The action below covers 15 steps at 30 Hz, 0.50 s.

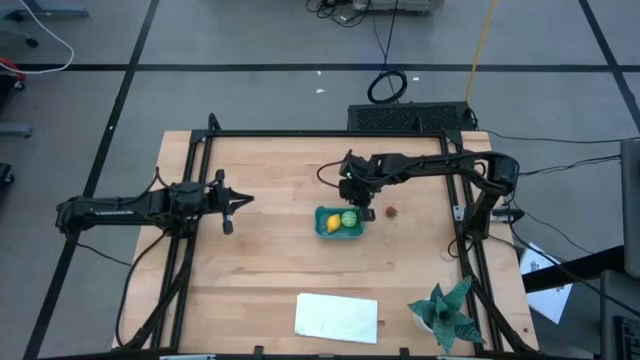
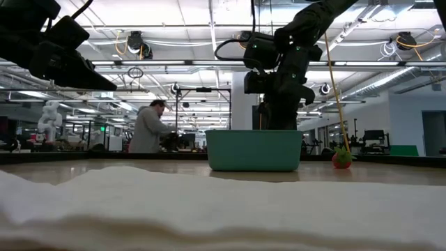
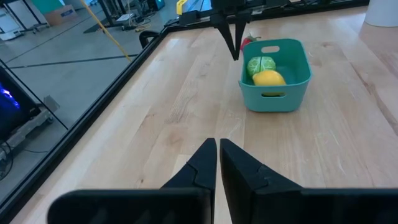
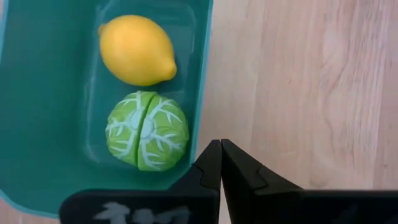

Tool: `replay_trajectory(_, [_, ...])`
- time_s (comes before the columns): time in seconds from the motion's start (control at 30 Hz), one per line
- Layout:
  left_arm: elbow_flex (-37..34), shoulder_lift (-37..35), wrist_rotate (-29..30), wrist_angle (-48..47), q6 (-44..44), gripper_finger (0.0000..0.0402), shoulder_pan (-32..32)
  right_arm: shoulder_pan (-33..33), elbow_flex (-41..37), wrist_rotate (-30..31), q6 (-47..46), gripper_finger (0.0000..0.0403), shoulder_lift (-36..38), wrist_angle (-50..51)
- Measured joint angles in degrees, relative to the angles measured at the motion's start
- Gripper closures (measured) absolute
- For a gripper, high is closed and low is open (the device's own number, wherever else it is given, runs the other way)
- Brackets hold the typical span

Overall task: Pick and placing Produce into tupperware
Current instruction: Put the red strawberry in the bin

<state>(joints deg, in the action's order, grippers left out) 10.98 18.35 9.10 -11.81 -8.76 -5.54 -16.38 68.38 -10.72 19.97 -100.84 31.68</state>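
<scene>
The teal tupperware tub (image 1: 322, 215) stands on the wooden table right of centre. A yellow lemon (image 4: 135, 50) and a light green ball (image 4: 147, 130) lie in it. A small dark red piece (image 1: 391, 212) rests on the table to the tub's right, and also shows in the low view (image 2: 341, 159). My right gripper (image 4: 221, 158) is shut and empty, pointing down over the tub's far right rim and above it. My left gripper (image 3: 217, 155) is shut and empty over the table's left part (image 1: 236, 206), pointing toward the tub.
A flat white rectangle (image 1: 337, 317) lies near the table's front edge. A spiky teal-green plant (image 1: 447, 312) stands at the front right corner. A person (image 2: 148, 129) is in the room beyond the table. Bare wood lies between my left gripper and the tub.
</scene>
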Motion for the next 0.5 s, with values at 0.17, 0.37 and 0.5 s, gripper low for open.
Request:
replay_trajectory(0.17, [0.0,0.0,0.0,0.0,0.0,0.0376,0.0,0.0,0.1,0.0,-0.1,0.0403,0.4,-0.3])
replay_trajectory(0.37, [0.0,0.0,0.0,0.0,0.0,0.0376,0.0,-0.1,0.2,0.1,-0.2,0.0403,2.2,-1.1])
replay_trajectory(0.5, [0.0,0.0,0.0,0.0,-0.1,0.0376,0.0,-0.1,0.2,0.1,-0.4,0.0403,4.0,-1.4])
